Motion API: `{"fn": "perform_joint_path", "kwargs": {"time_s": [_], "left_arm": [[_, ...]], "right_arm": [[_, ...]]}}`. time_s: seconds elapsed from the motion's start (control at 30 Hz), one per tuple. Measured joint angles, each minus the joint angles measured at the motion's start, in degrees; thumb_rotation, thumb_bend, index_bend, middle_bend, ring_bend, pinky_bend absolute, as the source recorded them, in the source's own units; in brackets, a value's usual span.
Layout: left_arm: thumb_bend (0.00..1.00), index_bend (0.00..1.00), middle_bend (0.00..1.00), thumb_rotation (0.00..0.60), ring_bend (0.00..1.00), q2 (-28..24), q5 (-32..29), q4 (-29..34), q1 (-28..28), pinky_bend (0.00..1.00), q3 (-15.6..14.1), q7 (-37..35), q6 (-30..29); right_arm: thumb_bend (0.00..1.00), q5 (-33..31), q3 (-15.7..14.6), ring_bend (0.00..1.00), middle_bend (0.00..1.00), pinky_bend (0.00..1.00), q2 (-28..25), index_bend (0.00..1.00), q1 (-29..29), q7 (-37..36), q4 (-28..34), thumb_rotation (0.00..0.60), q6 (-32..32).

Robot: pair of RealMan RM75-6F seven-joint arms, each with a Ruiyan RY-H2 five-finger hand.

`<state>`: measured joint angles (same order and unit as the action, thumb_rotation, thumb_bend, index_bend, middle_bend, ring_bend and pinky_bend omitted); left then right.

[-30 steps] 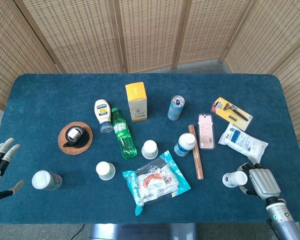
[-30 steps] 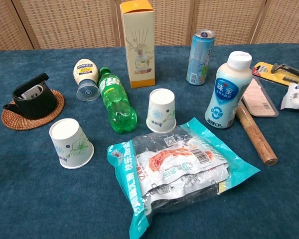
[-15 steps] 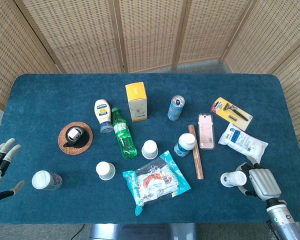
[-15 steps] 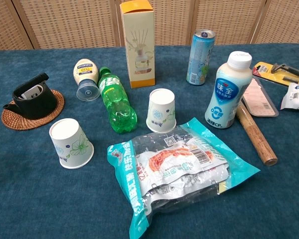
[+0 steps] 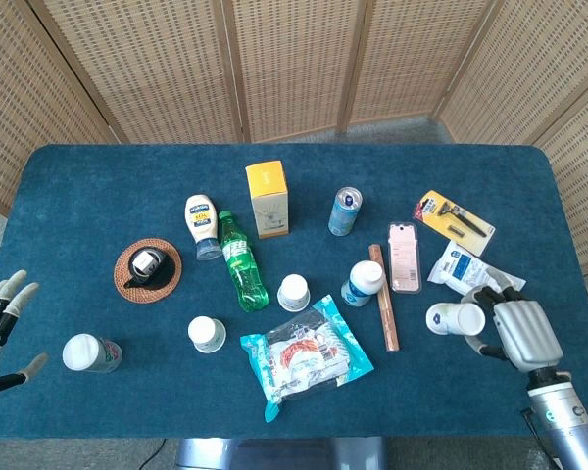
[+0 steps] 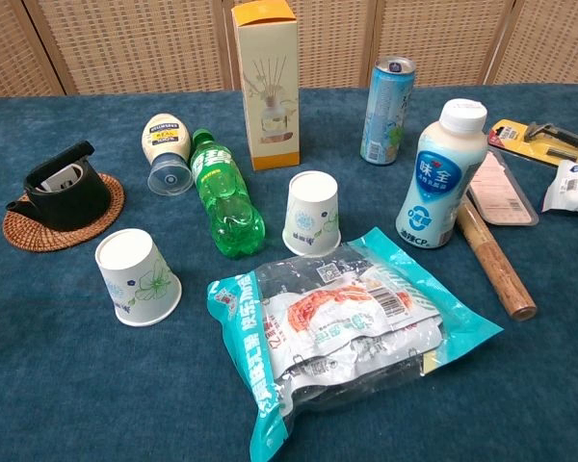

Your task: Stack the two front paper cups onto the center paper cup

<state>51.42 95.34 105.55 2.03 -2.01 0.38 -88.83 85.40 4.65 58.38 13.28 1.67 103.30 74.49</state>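
Only the head view shows my hands. My right hand (image 5: 517, 333) grips a white paper cup (image 5: 453, 318) sideways, its pale end facing right, near the table's right front. The center paper cup (image 5: 293, 292) (image 6: 312, 214) stands upside down beside the green bottle (image 5: 243, 262). Another upside-down paper cup (image 5: 206, 333) (image 6: 137, 276) stands to its front left. A further cup (image 5: 90, 352) rests near the left front edge. My left hand (image 5: 0, 321) hovers at the left edge with fingers spread, holding nothing.
A snack packet (image 5: 304, 357) lies in front of the center cup. A white drink bottle (image 5: 363, 283) and a wooden stick (image 5: 383, 299) lie between the center cup and my right hand. A tissue pack (image 5: 475, 274), can (image 5: 344, 211) and box (image 5: 268, 199) sit further back.
My right hand has carried its cup up and away from the front edge, slightly left, toward the tissue pack. The left hand and the other cups have not moved.
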Motion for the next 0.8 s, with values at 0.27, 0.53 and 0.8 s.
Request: {"fn": "perform_joint_path", "kwargs": {"time_s": [0.27, 0.53, 0.8], "left_arm": [[0.27, 0.05, 0.00, 0.600, 0.00, 0.06, -0.04, -0.05, 0.08, 0.09, 0.00, 0.18, 0.25], [0.27, 0.05, 0.00, 0.600, 0.00, 0.12, -0.24, -0.25, 0.11, 0.09, 0.02, 0.24, 0.44], [0.27, 0.05, 0.00, 0.600, 0.00, 0.21, -0.40, -0.30, 0.17, 0.09, 0.04, 0.19, 0.55]], "right_arm": [[0.38, -1.66, 3.18, 0.10, 0.36, 0.36, -2.81, 0.41, 2.75, 2.92, 7.12, 0.600, -0.71], [0.38, -3.99, 6.15, 0.10, 0.36, 0.36, -1.82, 0.41, 7.09, 8.50, 12.24, 0.600, -3.17], [0.37, -8.63, 9.13, 0.10, 0.36, 0.37, 2.19, 0.41, 13.21, 15.17, 15.37, 0.600, -6.79]]}}
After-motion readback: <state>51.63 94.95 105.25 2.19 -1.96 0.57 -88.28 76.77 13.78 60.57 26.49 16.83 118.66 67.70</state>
